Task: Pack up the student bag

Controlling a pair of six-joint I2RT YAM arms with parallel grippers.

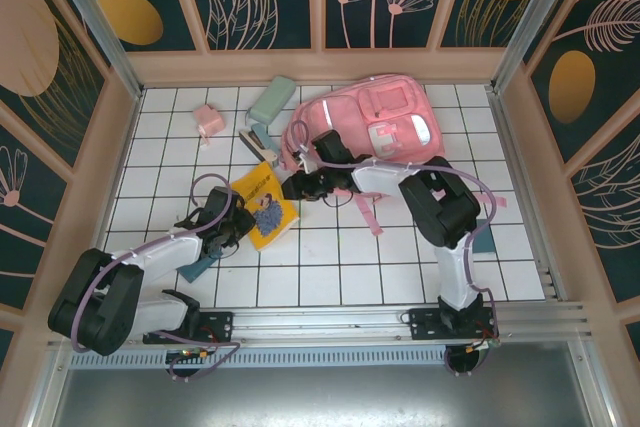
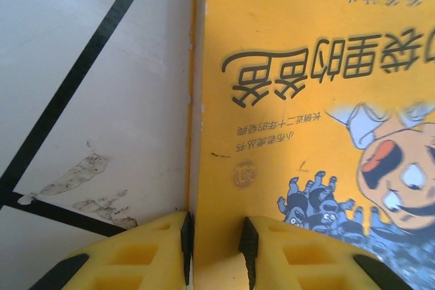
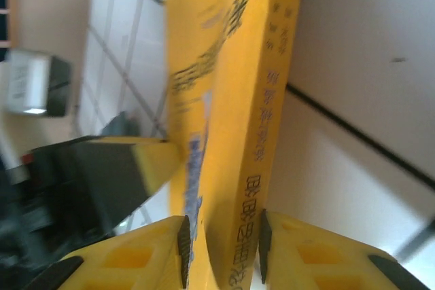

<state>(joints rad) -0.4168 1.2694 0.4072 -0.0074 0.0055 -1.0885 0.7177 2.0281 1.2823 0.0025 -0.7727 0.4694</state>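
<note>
The student bag (image 1: 375, 117) is lying just beyond the right gripper (image 1: 297, 187), whose jaws are still open around the spine of the yellow picture book (image 1: 265, 209). The left gripper (image 1: 233, 229), farther from the bag, is pinching the book's opposite edge with jaws nearly closed. The right wrist view is showing the book's spine from the side, which the overhead view is not making plain.

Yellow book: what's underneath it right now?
The left end effector pinches the yellow book by its edge; the right end effector is still open around its spine. White tiled table shows beside it; whatever sits directly beneath the cover is hidden.
</note>
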